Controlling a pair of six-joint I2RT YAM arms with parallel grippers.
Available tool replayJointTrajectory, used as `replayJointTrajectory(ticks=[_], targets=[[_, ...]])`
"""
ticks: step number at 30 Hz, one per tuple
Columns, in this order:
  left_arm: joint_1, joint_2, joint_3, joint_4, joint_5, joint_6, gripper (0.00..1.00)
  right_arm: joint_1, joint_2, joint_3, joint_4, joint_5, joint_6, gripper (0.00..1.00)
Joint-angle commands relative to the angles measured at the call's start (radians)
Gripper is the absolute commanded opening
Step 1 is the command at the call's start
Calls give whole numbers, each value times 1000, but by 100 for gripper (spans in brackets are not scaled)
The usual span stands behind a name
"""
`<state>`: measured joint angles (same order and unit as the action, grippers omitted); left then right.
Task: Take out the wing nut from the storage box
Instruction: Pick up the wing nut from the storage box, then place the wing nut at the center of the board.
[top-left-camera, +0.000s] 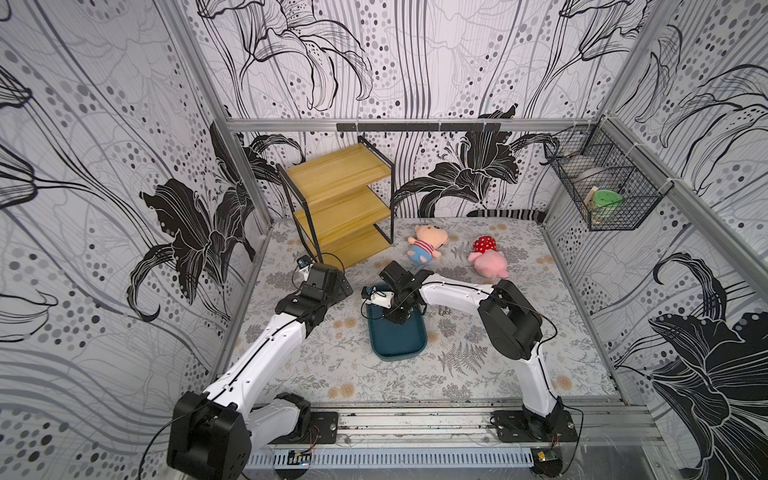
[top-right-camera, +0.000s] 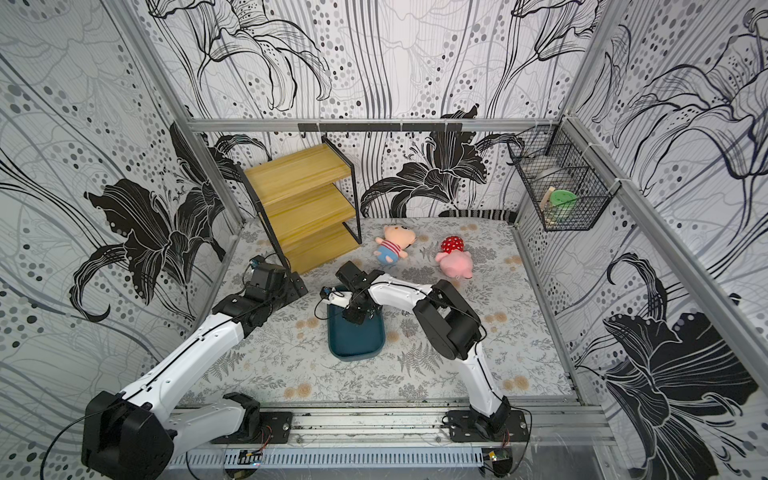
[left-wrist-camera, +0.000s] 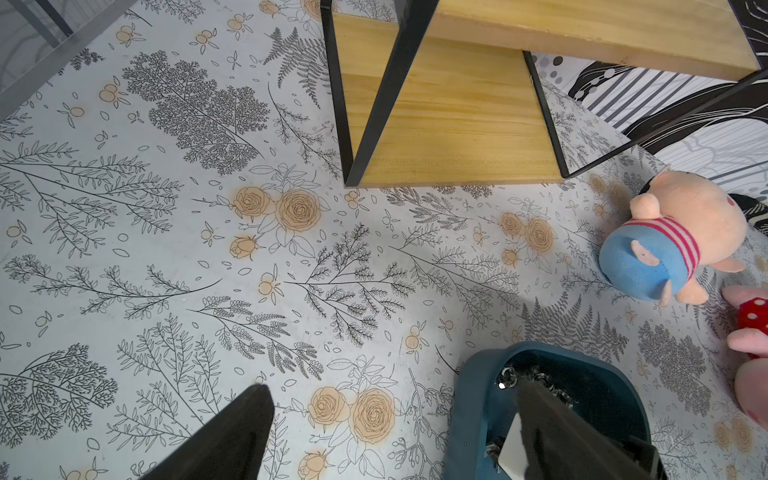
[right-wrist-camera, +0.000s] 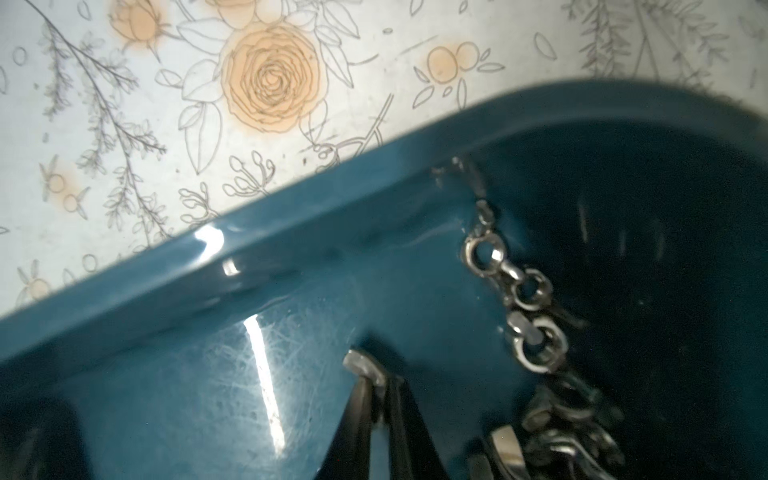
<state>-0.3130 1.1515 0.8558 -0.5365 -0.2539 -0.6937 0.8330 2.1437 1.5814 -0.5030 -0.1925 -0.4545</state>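
Wooden shelf (top-left-camera: 340, 199), a striped-shirt plush (top-left-camera: 424, 247) and a pink plush (top-left-camera: 488, 259) lie beyond the storage box (top-left-camera: 399, 345). My right arm (top-left-camera: 453, 291) bends down into its far end, jaws clamped on the wing nut (right-wrist-camera: 362, 365) beside other metal pieces (right-wrist-camera: 536, 328). The left jaws gape apart.

Teal storage box (top-left-camera: 399, 345), wing nut (right-wrist-camera: 360, 366) inside
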Motion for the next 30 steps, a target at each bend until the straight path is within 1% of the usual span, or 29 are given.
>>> replayJointTrajectory(ticks=[1, 11, 22, 26, 30], targets=[[5, 6, 17, 12, -12, 16, 96, -15, -45, -24, -6, -25, 50, 9], [6, 8, 17, 18, -9, 17, 96, -50, -147, -64, 37, -69, 109, 6], [6, 29, 23, 35, -10, 26, 96, -132, -366, -164, 113, -193, 222, 6], [5, 34, 26, 41, -5, 28, 96, -171, -442, -211, 115, -200, 254, 6], [5, 43, 31, 49, 4, 29, 96, -228, -536, -280, 106, -171, 286, 6]])
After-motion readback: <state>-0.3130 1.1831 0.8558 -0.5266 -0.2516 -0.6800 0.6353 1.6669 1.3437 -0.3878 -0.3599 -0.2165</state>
